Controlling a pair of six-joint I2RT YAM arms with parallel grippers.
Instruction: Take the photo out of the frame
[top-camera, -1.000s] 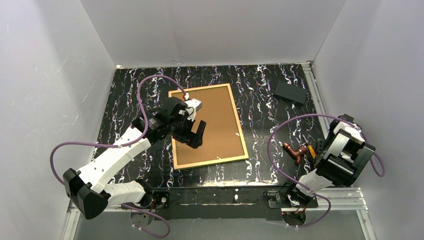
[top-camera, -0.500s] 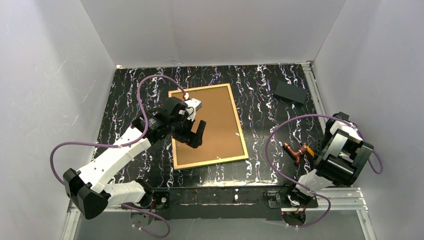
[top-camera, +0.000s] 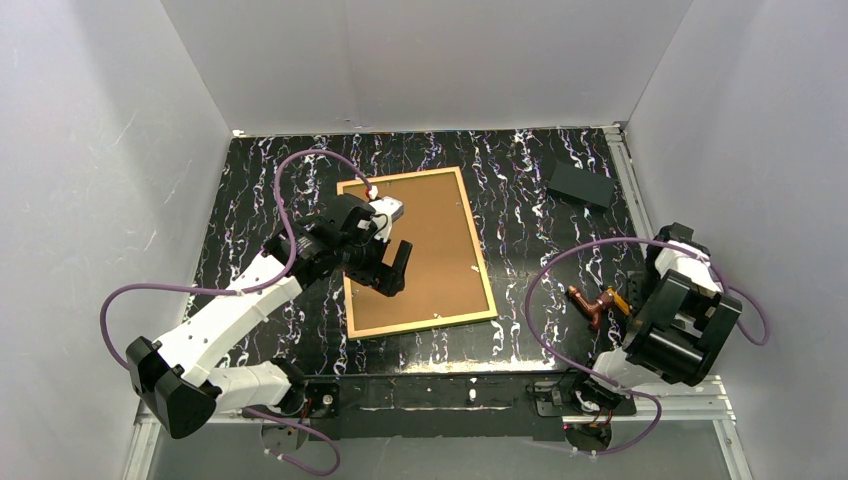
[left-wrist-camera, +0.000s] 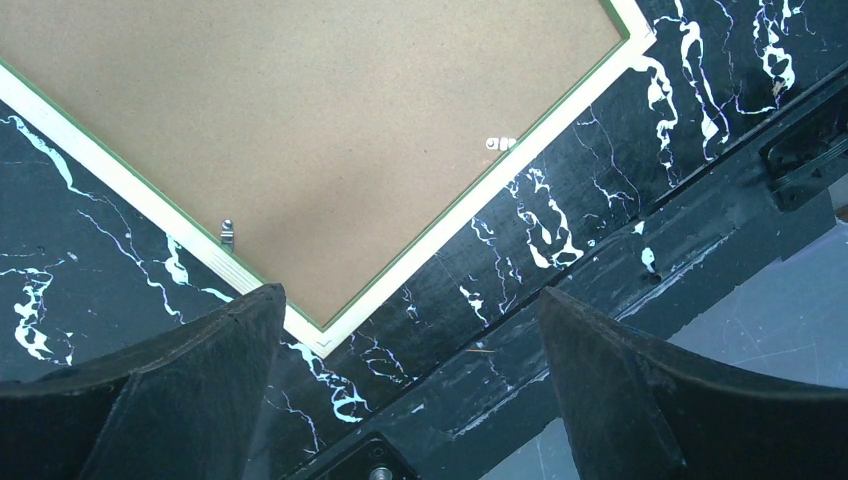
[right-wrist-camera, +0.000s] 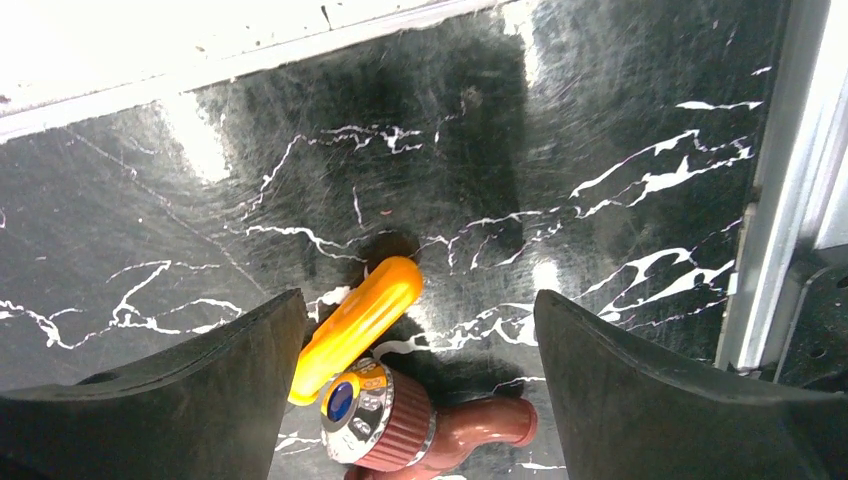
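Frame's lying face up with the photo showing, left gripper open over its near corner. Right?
Not face up. The frame lies back up, with only its brown backing panel showing; the top external and left wrist views both show this. The left gripper is open over its near corner.

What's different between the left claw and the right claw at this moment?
The left gripper hangs over the frame, which lies back up; the right gripper hangs over a yellow-handled tool. The left arm reaches out over the table; the right arm is folded near its base. Both grippers are open and empty.
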